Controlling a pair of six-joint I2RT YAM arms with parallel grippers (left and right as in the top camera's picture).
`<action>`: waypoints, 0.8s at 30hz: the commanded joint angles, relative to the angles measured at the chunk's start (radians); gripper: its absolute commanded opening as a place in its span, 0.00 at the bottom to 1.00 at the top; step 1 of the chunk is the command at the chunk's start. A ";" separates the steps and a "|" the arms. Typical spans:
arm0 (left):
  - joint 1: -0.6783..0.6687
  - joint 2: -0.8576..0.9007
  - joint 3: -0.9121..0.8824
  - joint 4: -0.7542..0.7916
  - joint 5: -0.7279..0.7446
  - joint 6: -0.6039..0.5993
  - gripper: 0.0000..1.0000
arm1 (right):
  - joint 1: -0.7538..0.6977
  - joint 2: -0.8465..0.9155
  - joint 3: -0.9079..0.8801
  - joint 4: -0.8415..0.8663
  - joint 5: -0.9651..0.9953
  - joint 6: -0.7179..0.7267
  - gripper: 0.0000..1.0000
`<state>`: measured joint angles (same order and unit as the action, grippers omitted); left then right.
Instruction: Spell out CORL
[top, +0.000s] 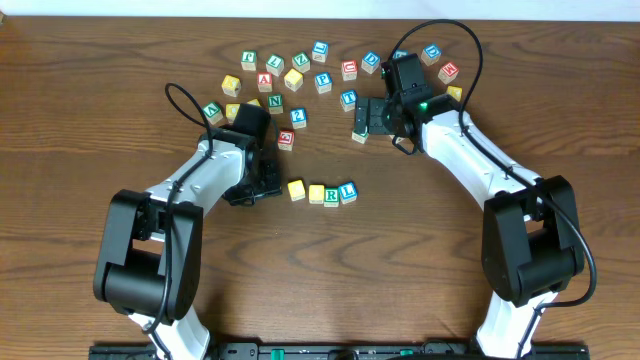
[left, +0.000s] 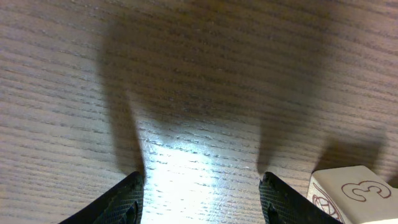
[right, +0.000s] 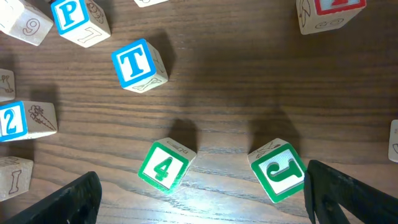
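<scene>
Overhead: CORL row lower centre of frame: yellow-topped cube, second yellow-topped cube, R cube, L cube (yellow tops show no letter). Left gripper just left of row, jaws apart, empty. Right gripper spread wide above green 4 cube. Placing looks finished; next move likely: snug leftmost cube against row, pull arms clear.

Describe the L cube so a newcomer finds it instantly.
On the wooden table, nearer the robot than the scattered cubes, four cubes form a short row. The L cube is its end toward the right arm, the only blue-framed one there.
</scene>
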<state>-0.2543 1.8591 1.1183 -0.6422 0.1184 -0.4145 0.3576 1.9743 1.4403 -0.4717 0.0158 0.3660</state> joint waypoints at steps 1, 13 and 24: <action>-0.005 0.010 -0.008 0.002 0.002 0.013 0.60 | -0.003 -0.017 0.012 0.000 0.013 0.007 0.99; -0.029 0.010 -0.008 0.035 0.002 0.012 0.59 | -0.003 -0.017 0.012 0.000 0.013 0.007 0.99; -0.029 0.010 -0.009 0.035 0.002 0.013 0.59 | -0.003 -0.017 0.012 0.000 0.016 0.007 0.99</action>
<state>-0.2825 1.8591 1.1183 -0.6048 0.1219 -0.4145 0.3576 1.9743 1.4403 -0.4717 0.0193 0.3656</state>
